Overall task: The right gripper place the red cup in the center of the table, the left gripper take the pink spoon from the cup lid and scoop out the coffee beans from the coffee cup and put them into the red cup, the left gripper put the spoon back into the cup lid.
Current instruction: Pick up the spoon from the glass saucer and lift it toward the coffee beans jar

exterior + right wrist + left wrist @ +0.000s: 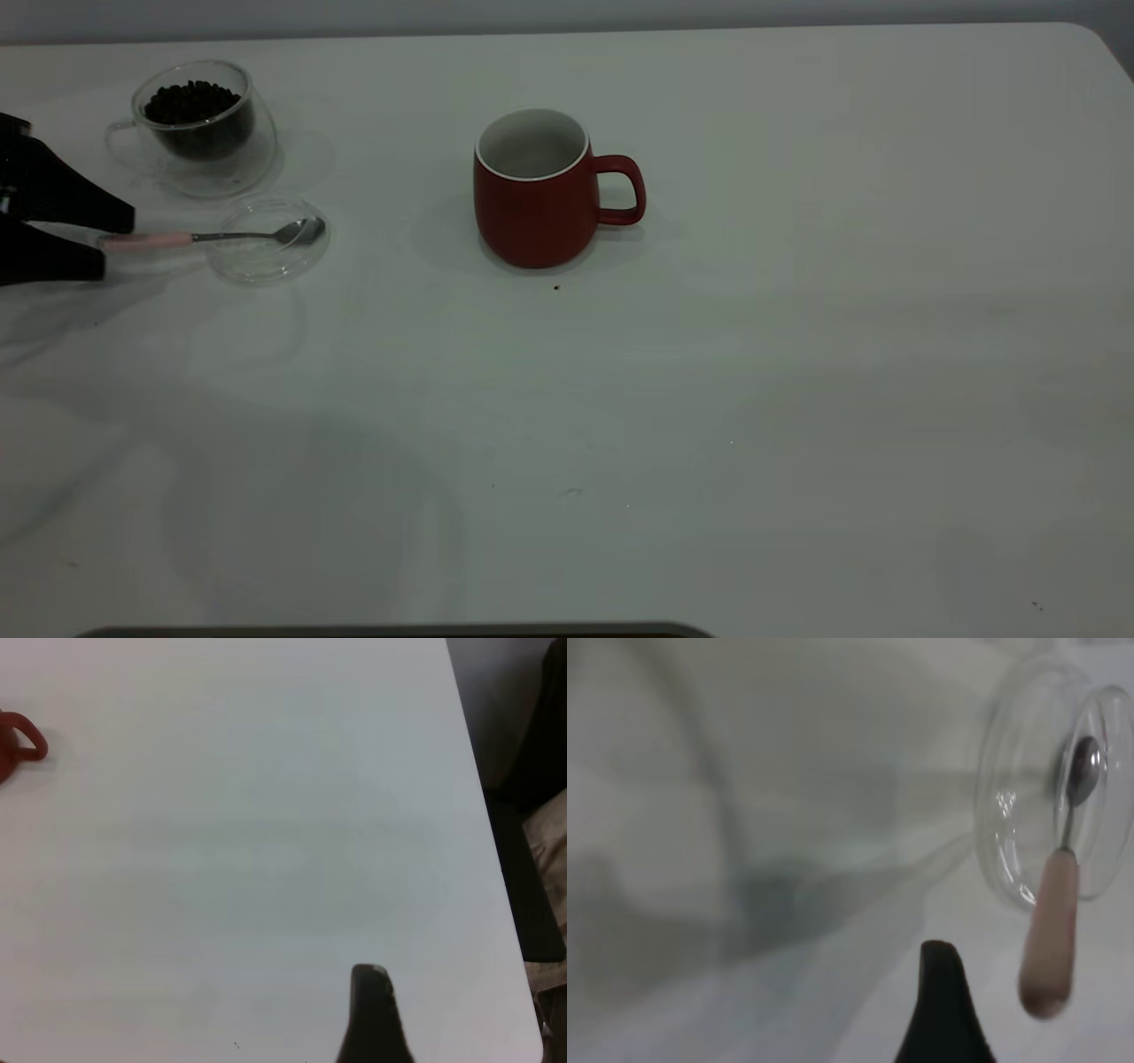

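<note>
With its fingers spread around the spoon (213, 237) handle, the left end effector (111, 239) could tip the lid (266, 241) by closing off-center.

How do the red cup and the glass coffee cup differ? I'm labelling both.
The red cup is opaque and looks empty; the coffee cup is clear glass and holds coffee beans. The red cup is taller, the coffee cup squatter. Both stand upright with a handle.

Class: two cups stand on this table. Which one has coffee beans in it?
The coffee cup, clear glass, at the far left by the cup lid, holds the dark coffee beans. The red cup near the middle shows only its white inside.
</note>
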{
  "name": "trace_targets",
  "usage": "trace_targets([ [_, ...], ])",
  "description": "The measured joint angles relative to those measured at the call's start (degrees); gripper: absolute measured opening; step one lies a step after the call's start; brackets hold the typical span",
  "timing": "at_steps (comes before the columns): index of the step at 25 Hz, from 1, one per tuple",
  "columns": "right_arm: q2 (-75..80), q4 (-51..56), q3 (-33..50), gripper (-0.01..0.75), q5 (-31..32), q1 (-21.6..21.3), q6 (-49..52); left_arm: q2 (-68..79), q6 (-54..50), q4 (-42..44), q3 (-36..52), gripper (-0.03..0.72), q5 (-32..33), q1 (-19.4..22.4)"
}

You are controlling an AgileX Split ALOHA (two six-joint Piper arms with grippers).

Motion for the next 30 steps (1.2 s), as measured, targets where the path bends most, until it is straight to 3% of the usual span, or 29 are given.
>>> trace_targets([
  [10,0.0,0.0,0.0,0.579,0.0,0.0,0.0,2.2,2.4,-4.0,0.0,0.593,0.4,-0.9],
  [15,0.0,0.0,0.0,0.579,0.0,0.0,0.0,2.3,2.4,-4.0,0.0,0.542,0.7,-1.1],
  [30,0.0,0.0,0.0,0.579,0.0,0.0,0.0,2.1,-1.1,-4.2,0.0,0.145,4.4,-0.2],
])
